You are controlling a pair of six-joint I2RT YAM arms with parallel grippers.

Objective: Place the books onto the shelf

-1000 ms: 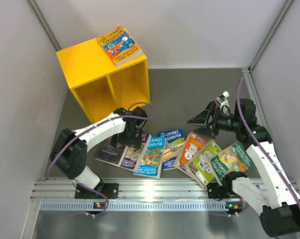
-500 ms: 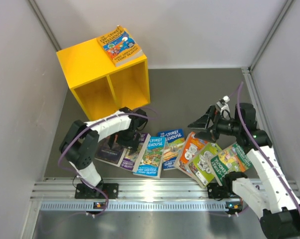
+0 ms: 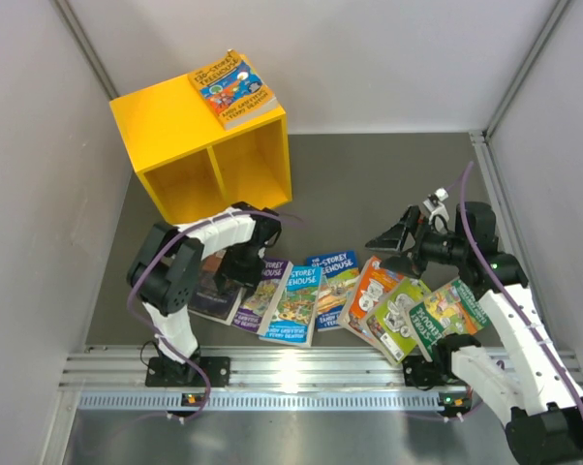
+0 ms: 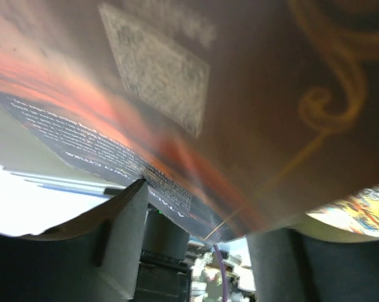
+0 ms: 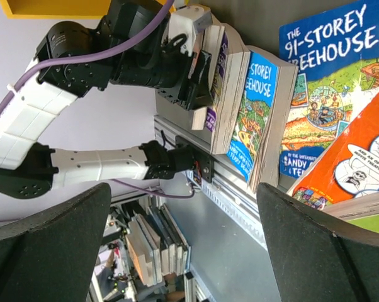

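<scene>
Left wrist: glossy dark paperback [image 4: 240, 94] fills view, left hand [image 4: 199, 217] grip unclear; right hand [image 5: 183, 189] spread wide.

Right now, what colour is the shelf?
The shelf is bright yellow, seen best in the top external view.

A dark-covered thin paperback [image 4: 177, 113] spans the gap between the left fingers [image 4: 123, 245], seemingly touching them. Bright cartoon-covered paperbacks [image 3: 296, 305] fan out flat to their right. An orange-and-blue paperback [image 3: 233, 89] lies atop the bright yellow two-compartment box shelf [image 3: 166, 116] beyond them.
</scene>
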